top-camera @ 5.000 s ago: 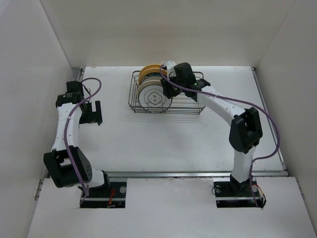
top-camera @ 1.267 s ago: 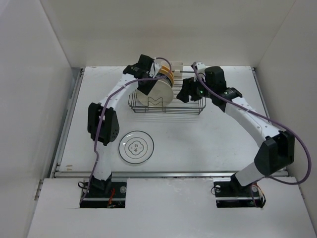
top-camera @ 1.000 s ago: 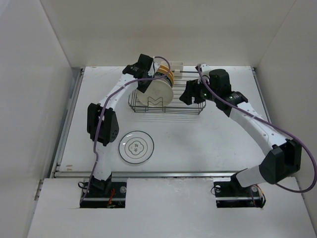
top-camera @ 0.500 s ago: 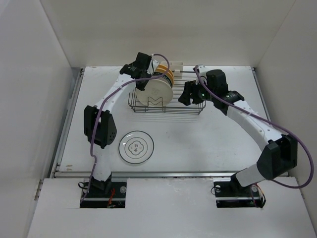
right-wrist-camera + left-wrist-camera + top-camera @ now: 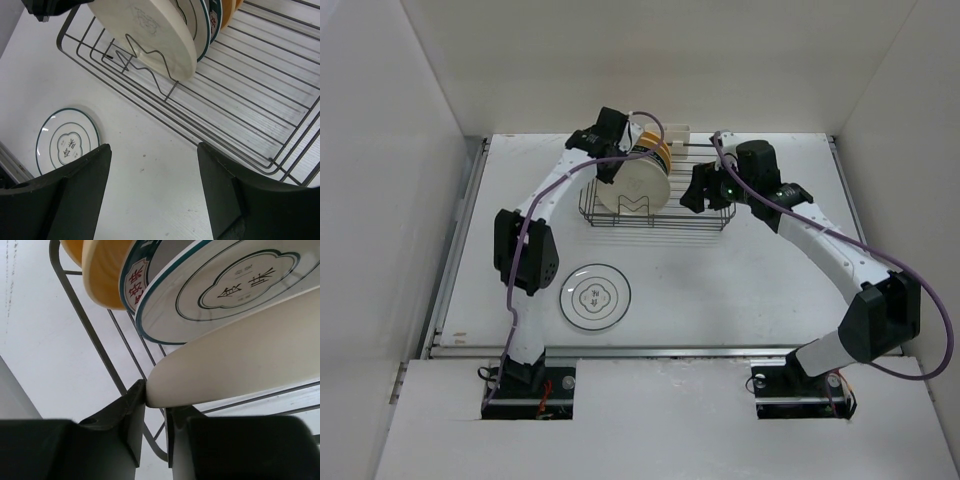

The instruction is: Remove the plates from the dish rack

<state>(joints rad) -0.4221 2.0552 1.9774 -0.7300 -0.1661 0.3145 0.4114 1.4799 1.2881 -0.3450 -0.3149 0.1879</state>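
The dish rack (image 5: pixel 705 218) stands at the table's back with several plates upright in it. Frontmost is the cream plate (image 5: pixel 642 186) (image 5: pixel 250 360); behind it are a white plate with a teal ring and emblem (image 5: pixel 225 285), a lettered-rim plate (image 5: pixel 132 285) and a yellow-orange plate (image 5: pixel 100 275). My left gripper (image 5: pixel 613 168) (image 5: pixel 156 400) is shut on the cream plate's left rim. My right gripper (image 5: pixel 698 192) (image 5: pixel 154 150) hangs open over the right part of the rack, holding nothing. Another ringed emblem plate (image 5: pixel 594 296) (image 5: pixel 67 142) lies flat on the table.
A small white holder (image 5: pixel 673 130) is clipped to the rack's far side. White walls close in the table on the left, back and right. A metal rail (image 5: pixel 660 350) runs along the near edge.
My left gripper's jaws have closed onto the cream plate's rim. The right arm has shifted sideways and risen a little. Five seconds ago the emblem plate on the table stood in the rack.
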